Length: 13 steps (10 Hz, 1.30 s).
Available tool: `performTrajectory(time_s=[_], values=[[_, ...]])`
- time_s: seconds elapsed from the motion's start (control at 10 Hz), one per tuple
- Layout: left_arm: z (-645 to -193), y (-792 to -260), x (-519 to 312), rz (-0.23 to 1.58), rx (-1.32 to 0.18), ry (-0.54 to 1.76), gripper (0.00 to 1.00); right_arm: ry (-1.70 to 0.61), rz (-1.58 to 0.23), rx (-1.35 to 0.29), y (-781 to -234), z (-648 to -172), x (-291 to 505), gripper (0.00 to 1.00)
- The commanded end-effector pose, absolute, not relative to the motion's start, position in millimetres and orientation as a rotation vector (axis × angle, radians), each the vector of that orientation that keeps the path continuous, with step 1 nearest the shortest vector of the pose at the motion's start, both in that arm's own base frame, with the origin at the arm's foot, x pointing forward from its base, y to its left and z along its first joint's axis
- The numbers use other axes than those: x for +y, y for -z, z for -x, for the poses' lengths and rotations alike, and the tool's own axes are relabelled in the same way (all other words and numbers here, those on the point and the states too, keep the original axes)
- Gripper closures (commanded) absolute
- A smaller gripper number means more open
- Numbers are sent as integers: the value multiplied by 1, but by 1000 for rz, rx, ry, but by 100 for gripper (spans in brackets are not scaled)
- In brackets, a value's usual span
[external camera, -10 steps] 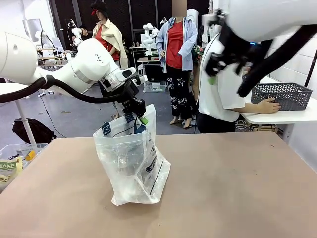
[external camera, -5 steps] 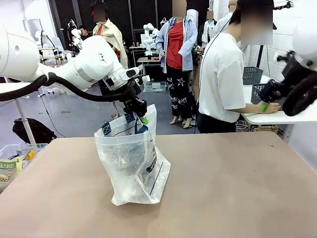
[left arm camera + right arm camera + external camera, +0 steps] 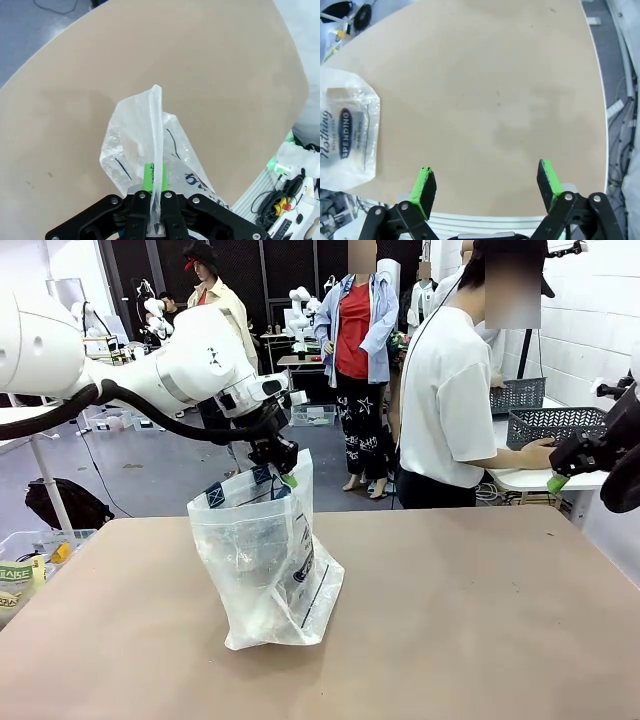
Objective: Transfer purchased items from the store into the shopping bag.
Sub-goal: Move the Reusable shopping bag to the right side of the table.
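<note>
The shopping bag (image 3: 265,560), translucent and crinkly with navy handles, stands left of centre on the brown table (image 3: 450,620). My left gripper (image 3: 283,474) is shut on its raised top edge. In the left wrist view the green pads (image 3: 148,178) pinch the thin plastic fold of the bag (image 3: 150,130). My right gripper (image 3: 560,478) hovers at the far right edge, above the table. Its jaws stand open and empty (image 3: 486,182), with the bag (image 3: 347,135) far to the left. The store (image 3: 555,426), a dark grey mesh basket, sits on a white side table under a person's hand (image 3: 535,453). The purchased items are hidden.
A person in a white shirt (image 3: 445,400) stands at the far side by the side table (image 3: 560,480). A second mesh basket (image 3: 518,393) sits behind. A clear bin with yellow packets (image 3: 25,565) lies low at the left.
My right arm has swung from high in the upper right down to the right edge, gripper still open. The left gripper keeps its hold on the bag, almost still.
</note>
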<state>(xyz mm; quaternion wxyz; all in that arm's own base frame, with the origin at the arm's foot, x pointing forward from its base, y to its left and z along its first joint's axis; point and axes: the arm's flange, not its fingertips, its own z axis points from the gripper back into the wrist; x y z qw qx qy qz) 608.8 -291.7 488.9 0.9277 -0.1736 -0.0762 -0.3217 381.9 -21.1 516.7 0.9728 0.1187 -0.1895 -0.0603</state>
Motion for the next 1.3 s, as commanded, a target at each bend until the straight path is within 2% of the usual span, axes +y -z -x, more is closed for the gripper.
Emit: performTrajectory(time_s=[0.0,0.2,0.5,0.8,1.2], values=[[-594,-505,-284,247,-193,596,100,113,-225,-371,-521,-388,-20,0],[-585,-527,-243,230,-253,476,100,113,-225,-371,-521,-388,-20,0],[-554,-580,-164,110,-380,242,100,113,-225,-371,-521,-388,-20,0],[-542,-620,-63,100,-353,-44,100,113,-225,-371,-521,-388,-20,0],[-562,-618,15,79,-338,-159,100,113,-225,-371,-521,-388,-20,0]])
